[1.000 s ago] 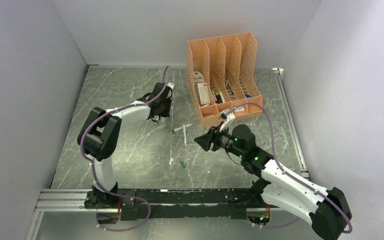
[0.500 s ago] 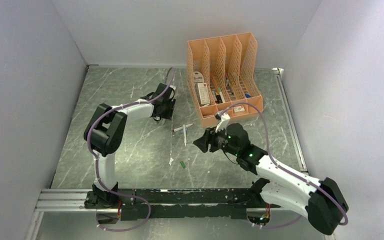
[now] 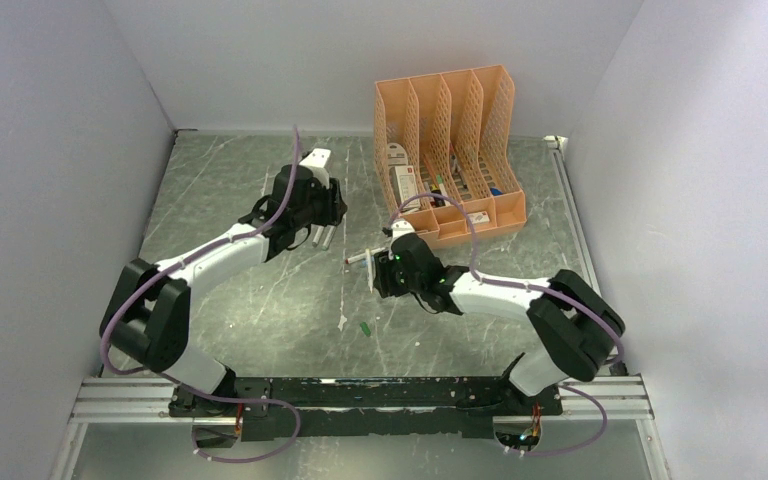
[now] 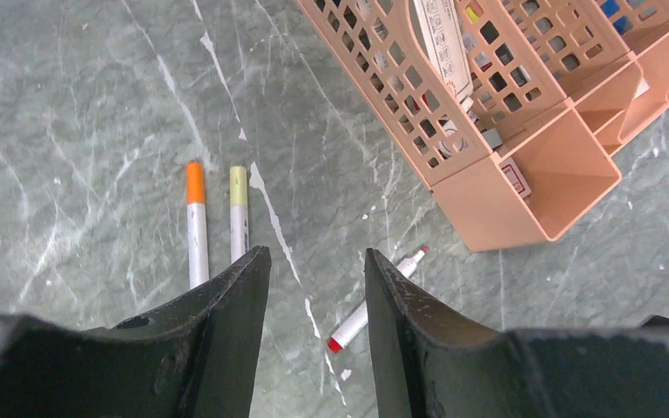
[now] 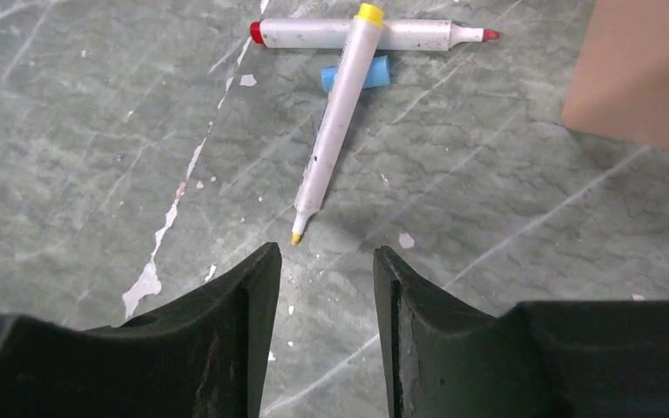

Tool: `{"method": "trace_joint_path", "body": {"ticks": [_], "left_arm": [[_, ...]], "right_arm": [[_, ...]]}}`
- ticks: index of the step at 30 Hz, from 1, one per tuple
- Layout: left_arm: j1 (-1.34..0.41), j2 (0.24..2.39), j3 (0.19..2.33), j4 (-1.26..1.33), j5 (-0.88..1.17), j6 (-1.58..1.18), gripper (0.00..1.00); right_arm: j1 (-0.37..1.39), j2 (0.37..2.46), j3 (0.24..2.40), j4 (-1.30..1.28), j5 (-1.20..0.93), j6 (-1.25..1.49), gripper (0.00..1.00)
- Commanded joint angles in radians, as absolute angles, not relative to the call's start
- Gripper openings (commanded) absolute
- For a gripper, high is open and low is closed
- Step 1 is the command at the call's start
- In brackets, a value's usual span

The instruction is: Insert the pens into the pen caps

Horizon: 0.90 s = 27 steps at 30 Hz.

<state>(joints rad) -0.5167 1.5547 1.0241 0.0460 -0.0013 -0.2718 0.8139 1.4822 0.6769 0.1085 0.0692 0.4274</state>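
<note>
Two capped pens lie side by side on the table, one with an orange cap [image 4: 195, 185] and one with a pale yellow-green cap [image 4: 239, 186]. My left gripper [image 4: 314, 254] [image 3: 328, 213] hangs open and empty just above and right of them. A red-tipped pen [image 5: 357, 33] [image 4: 375, 300] lies uncapped, and a yellow-tipped pen [image 5: 335, 122] lies across it. A blue cap [image 5: 359, 74] sits under the crossing. My right gripper [image 5: 322, 251] [image 3: 380, 283] is open and empty, just short of the yellow tip. A green cap [image 3: 365, 328] lies alone nearer the arms.
The peach lattice organiser [image 3: 447, 150] stands at the back right and holds cards and small items. Its front corner [image 4: 531, 192] is close to the red-tipped pen. Grey walls enclose the table on three sides.
My left gripper has opened, and its arm has swung round above the two capped pens. My right arm has reached left and down to the crossed pens, its jaws a little narrower.
</note>
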Motion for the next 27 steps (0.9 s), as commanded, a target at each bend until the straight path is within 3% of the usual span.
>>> {"method": "trace_joint_path", "body": {"ticks": [1,14,19,25,27], "left_arm": [[-0.506,1.493,0.917,0.160,-0.058,-0.388,0.53],[-0.491,1.461,0.867,0.156,-0.060,-0.412,0.55],[-0.490,1.429,0.829,0.169,-0.090,-0.411,0.53],[-0.489,1.417,0.823,0.159,-0.095,-0.411,0.53],[-0.488,1.413,0.822,0.166,-0.076,-0.414,0.54]], "right_arm": [[0.838,1.557,0.721,0.141,0.122,0.385,0.43],[0.885,1.747,0.868,0.086,0.224,0.371,0.43],[0.890,1.807,0.918,0.023,0.292,0.384,0.27],[0.894,1.813,0.930,0.006,0.308,0.394,0.00],[0.895,1.786,0.915,0.020,0.307,0.394,0.00]]}}
